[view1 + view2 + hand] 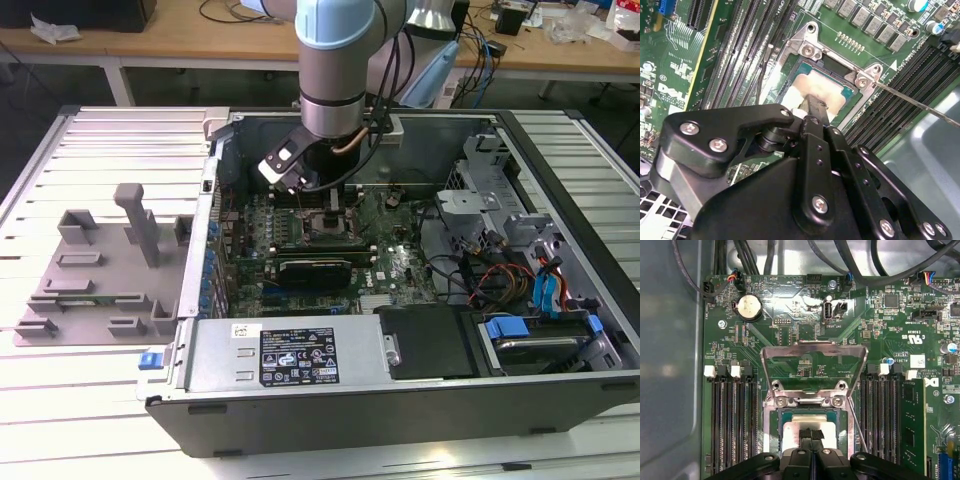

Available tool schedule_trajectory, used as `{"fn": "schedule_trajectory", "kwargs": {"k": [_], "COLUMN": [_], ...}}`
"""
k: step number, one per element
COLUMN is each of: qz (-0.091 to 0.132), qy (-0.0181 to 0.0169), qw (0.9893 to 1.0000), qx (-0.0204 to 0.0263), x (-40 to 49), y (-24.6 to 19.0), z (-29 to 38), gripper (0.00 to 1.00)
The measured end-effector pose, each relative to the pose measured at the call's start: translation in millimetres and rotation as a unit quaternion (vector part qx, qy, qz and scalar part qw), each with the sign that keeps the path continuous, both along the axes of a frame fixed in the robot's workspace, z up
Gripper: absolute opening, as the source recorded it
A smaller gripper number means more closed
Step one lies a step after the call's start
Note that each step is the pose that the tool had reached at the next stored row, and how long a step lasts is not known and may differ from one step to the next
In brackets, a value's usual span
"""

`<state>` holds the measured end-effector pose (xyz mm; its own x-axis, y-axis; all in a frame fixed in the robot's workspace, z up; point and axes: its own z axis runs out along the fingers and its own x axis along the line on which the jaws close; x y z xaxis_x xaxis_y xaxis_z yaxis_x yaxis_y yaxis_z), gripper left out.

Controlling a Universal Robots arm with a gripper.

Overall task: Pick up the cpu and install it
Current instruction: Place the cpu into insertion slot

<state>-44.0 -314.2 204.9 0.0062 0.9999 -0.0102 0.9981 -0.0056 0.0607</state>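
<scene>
In the exterior view, a grey moulded fixture point(100, 270) lies at the left on the slatted bench point(60, 400). Beside it to the right stands an open computer case point(400, 400), with a labelled power supply point(290, 355) along its near wall. The robot arm point(335, 80) reaches straight down into the case over the green motherboard point(395, 265), between the banks of memory slots point(732, 420).

In both wrist views the cpu point(792, 432) point(815, 85) lies flat in the socket point(775, 430), its pale metal top facing up. The socket's metal load plate point(812, 365) is swung open and stands off the board. A thin lever rod point(920, 102) angles away from the socket's corner.

The fingers point(807, 435) are closed against each other with nothing between them. Their tips sit right over the middle of the cpu's top plate; whether they press on it cannot be told.

Further right in the exterior view are the drive bays, with blue tabs point(520, 335).
</scene>
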Motion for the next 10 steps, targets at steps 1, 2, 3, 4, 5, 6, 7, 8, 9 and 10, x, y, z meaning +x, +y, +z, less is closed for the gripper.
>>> {"fn": "schedule_trajectory", "kwargs": {"k": [1, 2, 3, 4, 5, 6, 7, 8, 9, 10], "qz": [0.000, 0.000, 0.000, 0.000, 0.000, 0.000, 0.000, 0.000, 0.000, 0.000], "qy": [-0.0001, -0.0001, -0.0001, -0.0001, -0.0001, -0.0001, 0.0000, 0.0000, -0.0001, -0.0008], "qw": [1.0000, 1.0000, 1.0000, 1.0000, 1.0000, 1.0000, 1.0000, 1.0000, 1.0000, 1.0000], "qx": [0.0001, 0.0002, 0.0002, 0.0002, 0.0002, 0.0001, 0.0000, 0.0000, 0.0001, 0.0013], "x": [0.0, 0.0, 0.0, 0.0, 0.0, 0.0, -0.1, -0.1, 0.0, 0.2], "y": [0.0, 0.1, 0.1, 0.1, 0.1, 0.1, 0.0, 0.0, 0.1, 0.4], "z": [-0.1, -0.2, -0.2, -0.2, -0.4, -1.0, -1.1, -1.2, -1.8, 0.3], "gripper": [0.11, 0.11, 0.11, 0.11, 0.11, 0.11, 0.11, 0.11, 0.11, 0.11]}}
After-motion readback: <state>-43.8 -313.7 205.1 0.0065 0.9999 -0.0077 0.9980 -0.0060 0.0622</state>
